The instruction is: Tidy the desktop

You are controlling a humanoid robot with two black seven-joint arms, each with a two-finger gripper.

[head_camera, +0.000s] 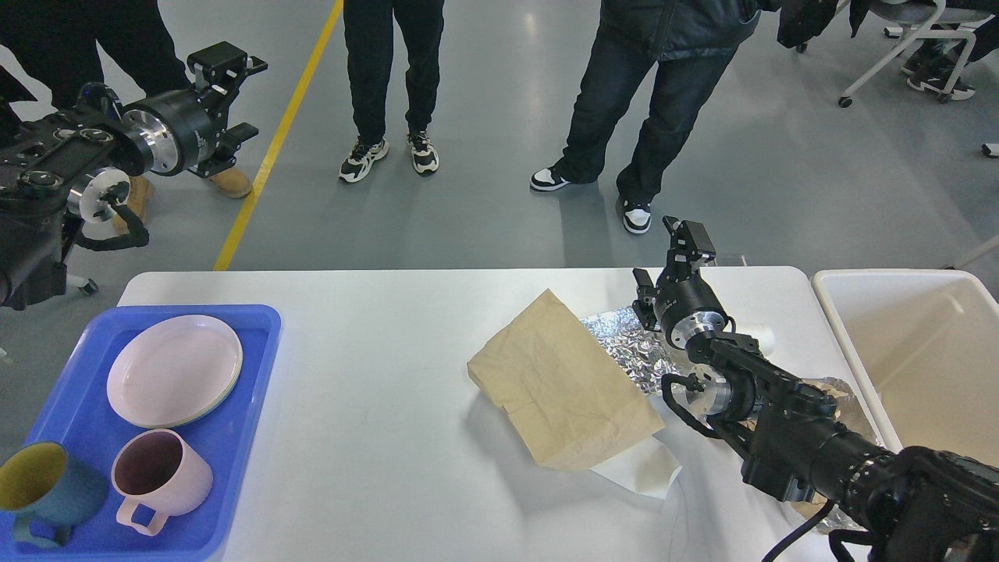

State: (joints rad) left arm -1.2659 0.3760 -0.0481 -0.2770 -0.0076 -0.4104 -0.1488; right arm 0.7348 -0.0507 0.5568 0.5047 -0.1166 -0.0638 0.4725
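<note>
**Brown paper and foil left to clear**

White and matte, the desktop (375, 437) fills the lower part of my view, and its left end is already in order: a blue tray (257, 437) at the near left corner carries a pale plate (174, 370), a pink mug (160, 478) and a teal mug (47, 492). Toward the right end lies the litter: a crumpled brown paper bag (562, 390), with crinkled foil (624, 343) at its far side and a scrap of white paper (644, 468) under its near corner. Just off the right edge stands a cream bin (913, 351).

My right gripper (677, 254) hangs over the far edge beyond the foil, fingers parted, holding nothing. My left gripper (234, 97) is raised off the far left corner, jaws wide apart and empty.

I judge the rubbish step is in hand. Next I would lower the right fingers onto the foil or bag, pinch a fold, and carry it to the bin.
</note>
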